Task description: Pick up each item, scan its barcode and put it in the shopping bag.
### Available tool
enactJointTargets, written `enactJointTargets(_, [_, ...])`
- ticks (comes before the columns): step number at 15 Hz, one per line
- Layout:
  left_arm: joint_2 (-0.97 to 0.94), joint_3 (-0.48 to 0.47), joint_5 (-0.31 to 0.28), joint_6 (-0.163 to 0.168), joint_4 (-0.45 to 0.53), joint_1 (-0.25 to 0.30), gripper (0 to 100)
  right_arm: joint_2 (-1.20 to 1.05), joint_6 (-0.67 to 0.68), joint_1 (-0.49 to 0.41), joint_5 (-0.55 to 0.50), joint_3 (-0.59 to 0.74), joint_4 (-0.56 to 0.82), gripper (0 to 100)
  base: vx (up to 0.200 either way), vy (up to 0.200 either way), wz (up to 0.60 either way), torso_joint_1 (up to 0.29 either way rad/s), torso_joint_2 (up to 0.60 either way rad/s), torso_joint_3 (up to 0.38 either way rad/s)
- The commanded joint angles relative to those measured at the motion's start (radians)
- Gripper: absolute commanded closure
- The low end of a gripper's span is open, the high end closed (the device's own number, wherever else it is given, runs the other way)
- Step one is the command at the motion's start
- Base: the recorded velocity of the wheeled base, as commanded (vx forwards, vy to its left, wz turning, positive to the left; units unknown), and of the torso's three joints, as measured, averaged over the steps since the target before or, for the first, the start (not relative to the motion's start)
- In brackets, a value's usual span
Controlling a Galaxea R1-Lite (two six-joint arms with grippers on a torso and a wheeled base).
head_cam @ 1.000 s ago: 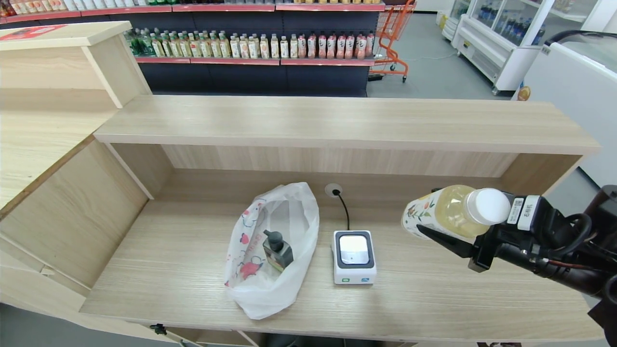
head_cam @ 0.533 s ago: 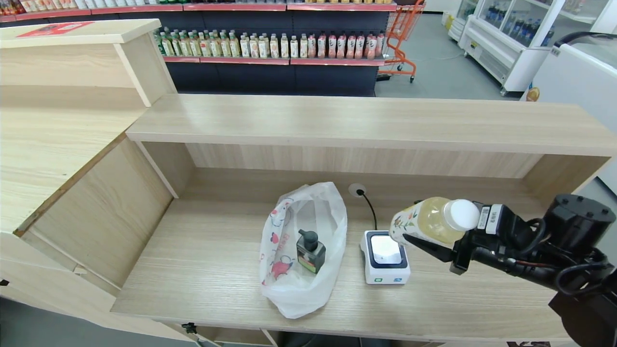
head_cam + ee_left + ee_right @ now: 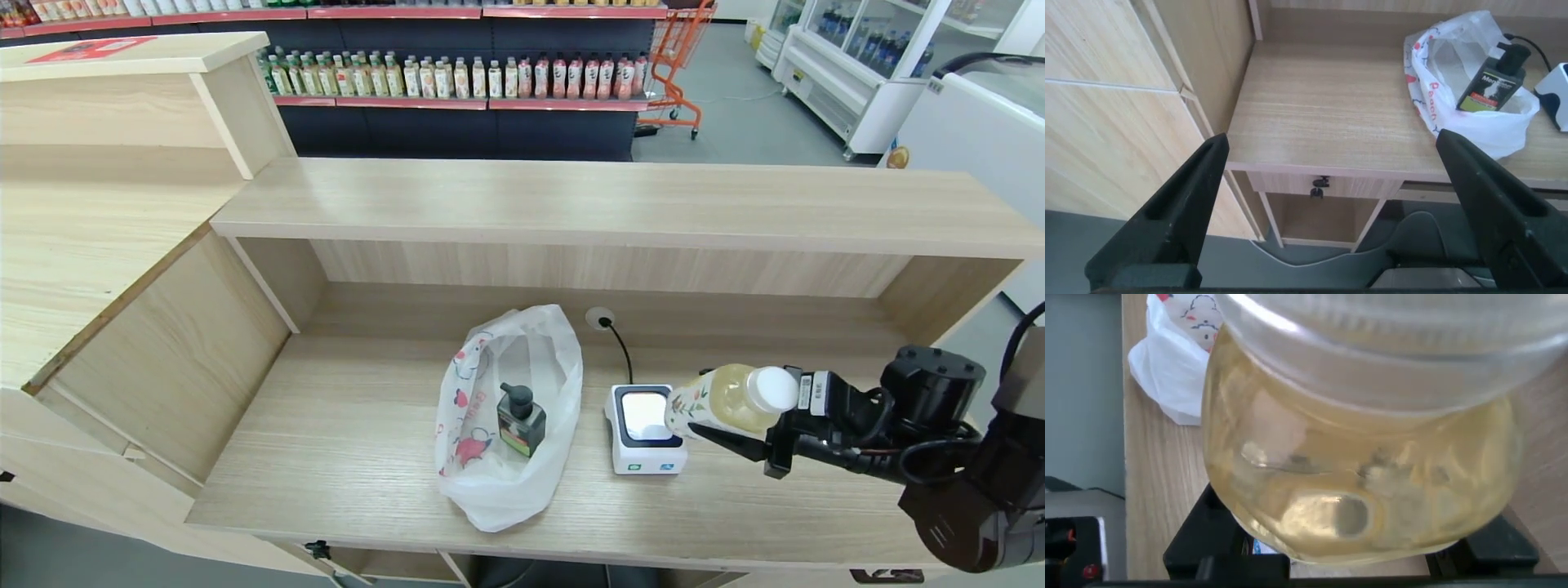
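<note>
One claw has a load: my right gripper (image 3: 709,408) is clamped across the drink bottle (image 3: 735,392), which lies on its side in the air. Its white cap (image 3: 771,389) points back at the wrist and its flowered base points toward the scanner (image 3: 645,457). In the right wrist view the pale yellow liquid of the bottle (image 3: 1364,457) is close against the lens. The base hangs over the right edge of the scanner's lit window; I cannot tell whether it touches. Just left of the scanner the shopping bag (image 3: 490,490) lies open on the counter (image 3: 343,441), with a dark pump bottle (image 3: 521,420) inside. My left gripper (image 3: 1333,139) hangs in front of the counter's near edge, its jaws spread wide with nothing between them.
</note>
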Motion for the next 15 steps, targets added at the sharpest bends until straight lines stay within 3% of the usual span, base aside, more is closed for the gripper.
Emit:
enactJointTargets(1, [0.0,0.0,0.0,-0.001,0.0,0.0,0,0.064,-0.012,-0.023,0.025,-0.062,0.0,100,0.0,0.0,0.0,0.0,0.0,0.0])
enactJointTargets(6, [0.0,0.0,0.0,-0.001,0.0,0.0,0,0.173,-0.064,-0.02,0.114,-0.21,0.0,100,0.0,0.0,0.0,0.0,0.0,0.0])
enactJointTargets(15, [0.0,0.0,0.0,-0.001,0.0,0.0,0,0.29,-0.089,0.018,0.141,-0.348,0.0,100,0.0,0.0,0.0,0.0,0.0,0.0])
